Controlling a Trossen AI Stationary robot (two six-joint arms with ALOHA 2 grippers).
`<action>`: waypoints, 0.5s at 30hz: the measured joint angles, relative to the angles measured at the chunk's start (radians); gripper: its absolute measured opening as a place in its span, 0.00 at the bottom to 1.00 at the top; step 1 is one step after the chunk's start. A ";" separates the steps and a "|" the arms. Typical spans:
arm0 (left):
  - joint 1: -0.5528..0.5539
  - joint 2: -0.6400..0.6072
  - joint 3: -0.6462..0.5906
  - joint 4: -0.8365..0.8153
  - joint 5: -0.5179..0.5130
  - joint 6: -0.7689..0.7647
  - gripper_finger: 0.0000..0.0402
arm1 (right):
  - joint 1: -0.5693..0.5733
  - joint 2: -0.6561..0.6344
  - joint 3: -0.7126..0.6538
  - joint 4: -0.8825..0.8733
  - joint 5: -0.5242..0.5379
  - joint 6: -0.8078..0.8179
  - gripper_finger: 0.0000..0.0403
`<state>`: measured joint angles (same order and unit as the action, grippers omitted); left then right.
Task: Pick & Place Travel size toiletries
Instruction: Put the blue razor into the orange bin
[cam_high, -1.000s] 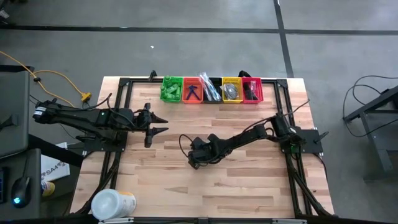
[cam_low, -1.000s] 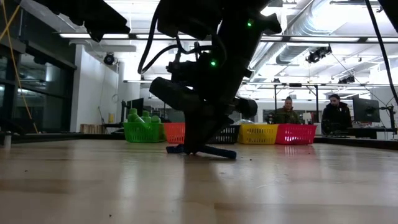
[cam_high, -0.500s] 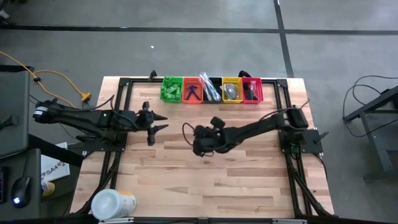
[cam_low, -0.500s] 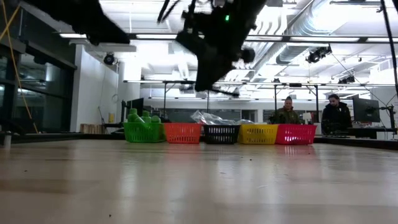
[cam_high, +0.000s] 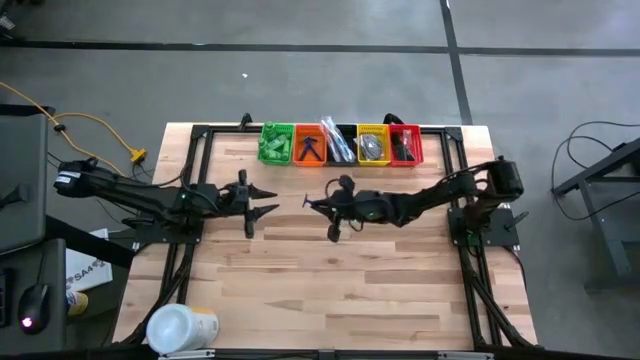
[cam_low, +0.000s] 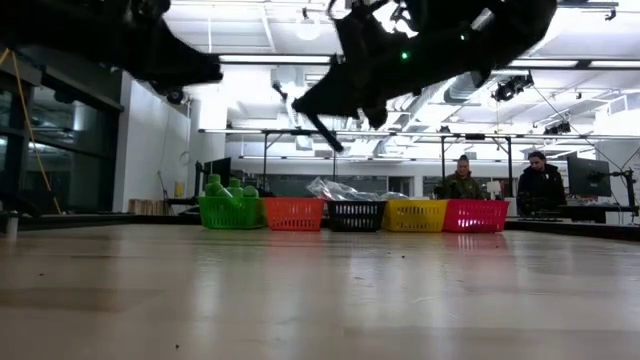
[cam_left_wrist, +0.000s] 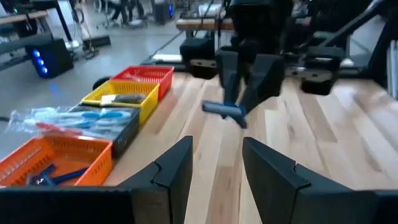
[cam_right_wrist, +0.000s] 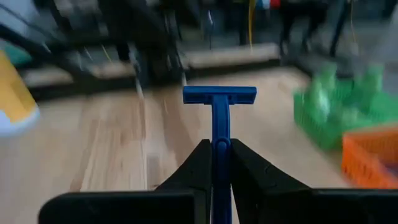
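Row of five small bins along the 12 o'clock edge of the wooden surface (cam_high: 330, 290). Green bin (cam_high: 276, 145) at the 9 o'clock end, filled with green mini bottles (cam_low: 228, 187). Next, orange bin (cam_high: 309, 147) holding blue razors (cam_left_wrist: 53, 177). Then black bin (cam_high: 340, 145) with wrapped toothbrushes (cam_left_wrist: 62, 118) sticking out. Then yellow bin (cam_high: 373, 146) with dark grey discs (cam_high: 372, 148). Last, red bin (cam_high: 405, 144) at the 3 o'clock end with small black pieces (cam_high: 402, 146).

Right claw (cam_high: 318, 204) raised above mid-surface, at 6 o'clock from the orange and black bins, clamped tight on the handle of one blue razor (cam_right_wrist: 218, 115), head pointing away from the wrist. Left claw (cam_high: 268, 199) hovering at 9 o'clock from the right claw, fingers (cam_left_wrist: 174, 171) parted about halfway, holding nothing.

Large white tub (cam_high: 182, 328) lying at the 7 o'clock corner. Two people (cam_low: 500, 185) seated in the room behind the bins.
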<state>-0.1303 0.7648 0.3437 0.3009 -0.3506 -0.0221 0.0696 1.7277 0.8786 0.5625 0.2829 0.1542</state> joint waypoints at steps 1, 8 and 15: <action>0.000 0.012 -0.006 0.033 -0.001 0.000 0.35 | -0.010 0.000 -0.025 0.076 -0.016 -0.030 0.07; 0.036 0.159 -0.006 0.251 0.075 -0.002 0.37 | -0.062 -0.002 -0.060 0.351 -0.206 -0.182 0.07; 0.118 0.339 -0.005 0.514 0.201 -0.009 0.57 | -0.085 -0.002 -0.059 0.507 -0.350 -0.236 0.07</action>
<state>-0.0122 1.1036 0.3382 0.8151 -0.1499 -0.0311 -0.0150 1.7256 0.8196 1.0698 -0.0674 -0.0814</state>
